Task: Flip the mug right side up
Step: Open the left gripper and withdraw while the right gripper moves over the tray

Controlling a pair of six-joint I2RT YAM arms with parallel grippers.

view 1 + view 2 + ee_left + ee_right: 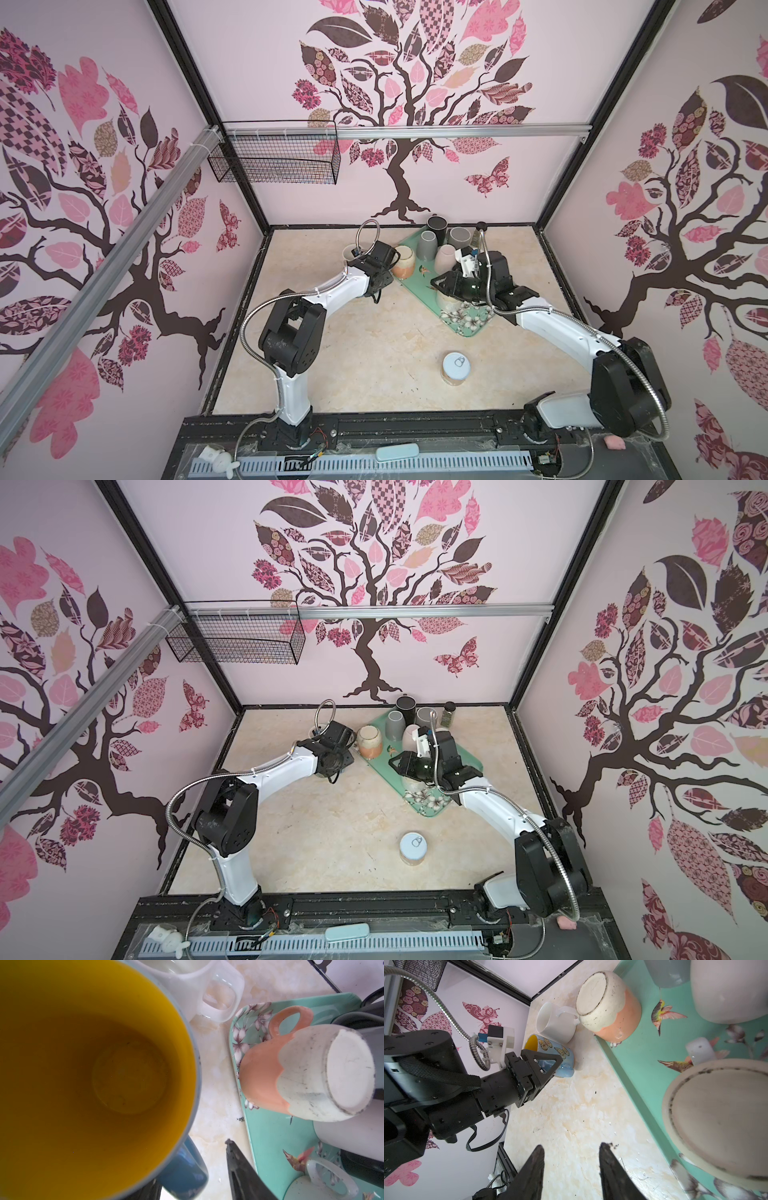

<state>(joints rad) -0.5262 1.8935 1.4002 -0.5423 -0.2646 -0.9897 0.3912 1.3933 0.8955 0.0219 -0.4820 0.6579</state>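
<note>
The mug is blue with butterflies and a yellow inside. It stands upright on the marble table, mouth up, just left of the green tray. In the right wrist view the mug sits beside a white mug. My left gripper is open, one finger on each side of the blue handle, with a gap showing between handle and finger. In the right wrist view the left gripper straddles that handle. My right gripper hangs open and empty over the table by the tray's edge. In both top views my left wrist hides the mug.
The tray holds several upside-down mugs, among them an orange-and-cream one at its left corner and a whitish one under my right wrist. A white-lidded can stands nearer the front. A wire basket hangs on the back rail.
</note>
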